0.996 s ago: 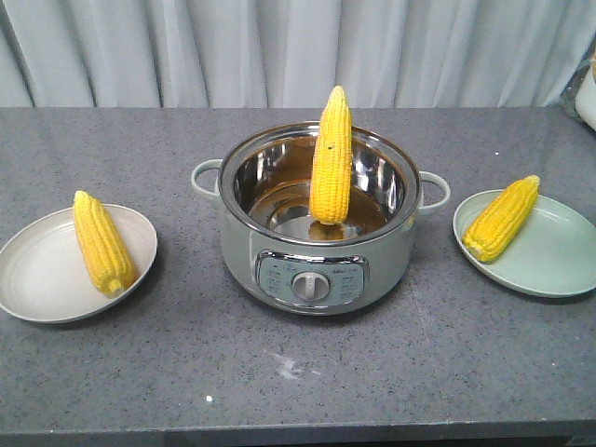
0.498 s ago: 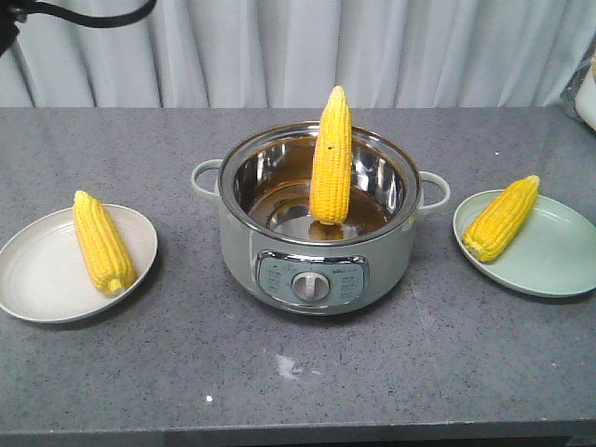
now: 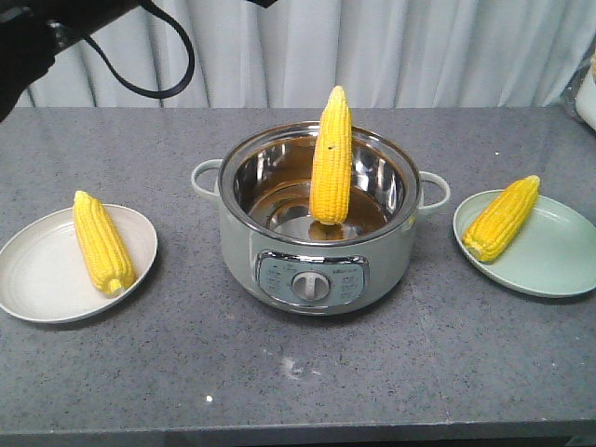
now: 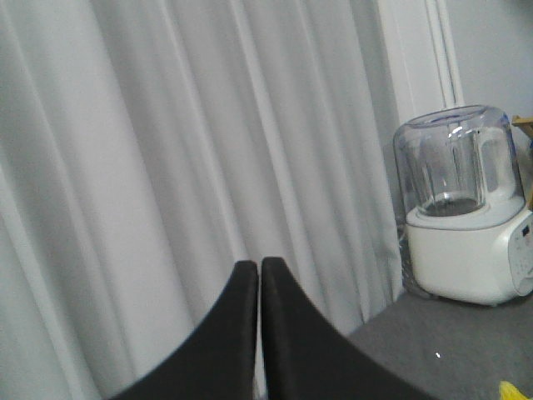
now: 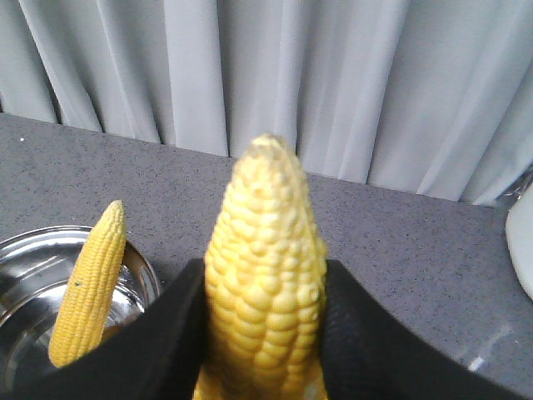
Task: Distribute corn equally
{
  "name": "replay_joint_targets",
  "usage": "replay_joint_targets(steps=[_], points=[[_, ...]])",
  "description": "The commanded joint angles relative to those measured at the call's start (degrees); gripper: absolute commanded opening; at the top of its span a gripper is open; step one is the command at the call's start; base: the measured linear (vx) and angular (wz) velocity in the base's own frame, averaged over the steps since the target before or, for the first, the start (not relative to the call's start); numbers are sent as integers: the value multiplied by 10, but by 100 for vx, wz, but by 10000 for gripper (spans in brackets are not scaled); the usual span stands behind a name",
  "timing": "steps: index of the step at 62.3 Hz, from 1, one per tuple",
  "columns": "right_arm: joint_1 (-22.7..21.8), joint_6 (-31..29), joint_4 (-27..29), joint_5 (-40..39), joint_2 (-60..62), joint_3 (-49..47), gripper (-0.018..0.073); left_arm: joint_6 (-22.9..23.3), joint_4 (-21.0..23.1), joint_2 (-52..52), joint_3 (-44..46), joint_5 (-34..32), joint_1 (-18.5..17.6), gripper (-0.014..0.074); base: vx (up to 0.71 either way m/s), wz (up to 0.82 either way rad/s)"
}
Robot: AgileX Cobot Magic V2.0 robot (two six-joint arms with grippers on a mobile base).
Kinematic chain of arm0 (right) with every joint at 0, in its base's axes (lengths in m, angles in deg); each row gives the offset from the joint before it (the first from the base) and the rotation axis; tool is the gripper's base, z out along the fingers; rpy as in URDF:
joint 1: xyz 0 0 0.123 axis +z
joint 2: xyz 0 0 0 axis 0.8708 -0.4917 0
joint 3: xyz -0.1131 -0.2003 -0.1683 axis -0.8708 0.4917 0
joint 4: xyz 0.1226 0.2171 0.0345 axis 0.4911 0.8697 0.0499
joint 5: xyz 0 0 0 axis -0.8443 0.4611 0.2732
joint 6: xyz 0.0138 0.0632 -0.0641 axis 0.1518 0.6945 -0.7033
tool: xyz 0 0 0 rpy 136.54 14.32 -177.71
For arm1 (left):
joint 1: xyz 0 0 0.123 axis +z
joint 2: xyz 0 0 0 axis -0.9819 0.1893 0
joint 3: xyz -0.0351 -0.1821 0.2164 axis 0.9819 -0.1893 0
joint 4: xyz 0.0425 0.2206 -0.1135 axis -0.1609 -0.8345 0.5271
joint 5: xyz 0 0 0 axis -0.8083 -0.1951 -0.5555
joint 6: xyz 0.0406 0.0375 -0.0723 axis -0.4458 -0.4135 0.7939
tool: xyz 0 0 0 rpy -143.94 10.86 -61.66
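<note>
four corn cobs show across the views. on the grey table (image 3: 279, 382) a steel-lined electric cooker pot (image 3: 240, 253) sits in the middle, and the standing cob (image 3: 331, 158) leans upright inside it against the back wall, its pointed tip above the rim. the left cob (image 3: 101, 244) lies on the white plate (image 3: 37, 279) to the left of the pot, blunt end toward the front edge. the right cob (image 3: 503, 219) lies slanted on the pale green plate (image 3: 559, 265) to the right, its tip reaching over the plate's back rim. both plates sit apart from the pot.

the right gripper (image 5: 265, 271) does not show in the front view. its own camera shows its black jaws clamped on the held cob (image 5: 265, 225), one on each side, the cob's tip pointing away toward the curtain (image 5: 400, 92). the pot and its standing cob lie down and to the left in that view.

the left arm (image 3: 23, 47) is a dark mass in the top left corner of the front view, above the table, with a black cable (image 3: 177, 79) looping beneath it. the left gripper (image 4: 259, 267) has its jaws together, tips meeting with only a thin seam between them, holding nothing. it faces the curtain and a white blender (image 4: 462, 250) with a clear jug at the table's far end
</note>
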Motion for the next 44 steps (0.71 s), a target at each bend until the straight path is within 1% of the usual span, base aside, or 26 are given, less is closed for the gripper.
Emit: replay_joint_targets(steps=[1,5,7,9,11,14,18,20,25,35,44], points=[[-3,-2,8,-1,18,-14,-4,33,9,-21,14,-3,2,-7,0,0],[-3,-2,8,-1,18,-14,-4,36,15,-21,14,12,0,-7,0,0],[-3,-2,8,-1,18,-14,-4,31,34,-21,14,15,-3,-7,0,0],[-3,-2,8,-1,18,-14,-4,21,63,-21,14,15,-3,-7,0,0],[-3,-2,8,-1,18,-14,-4,-2,98,-22,14,15,-3,-7,0,0],[-3,-2,8,-1,18,-14,-4,-53,158,-22,14,16,-3,-7,0,0],[-3,-2,8,-1,18,-14,-4,-105,206,-22,14,20,-2,-7,0,0],[-3,-2,8,-1,18,-14,-4,-120,221,-23,14,20,1,-7,0,0],[-3,-2,8,-1,18,-14,-4,-125,235,-25,14,20,5,-7,0,0],[-3,-2,8,-1,18,-14,-4,-84,238,-25,14,30,5,-7,0,0],[-3,-2,8,-1,18,-14,-4,-83,238,-13,27,33,5,-7,0,0]])
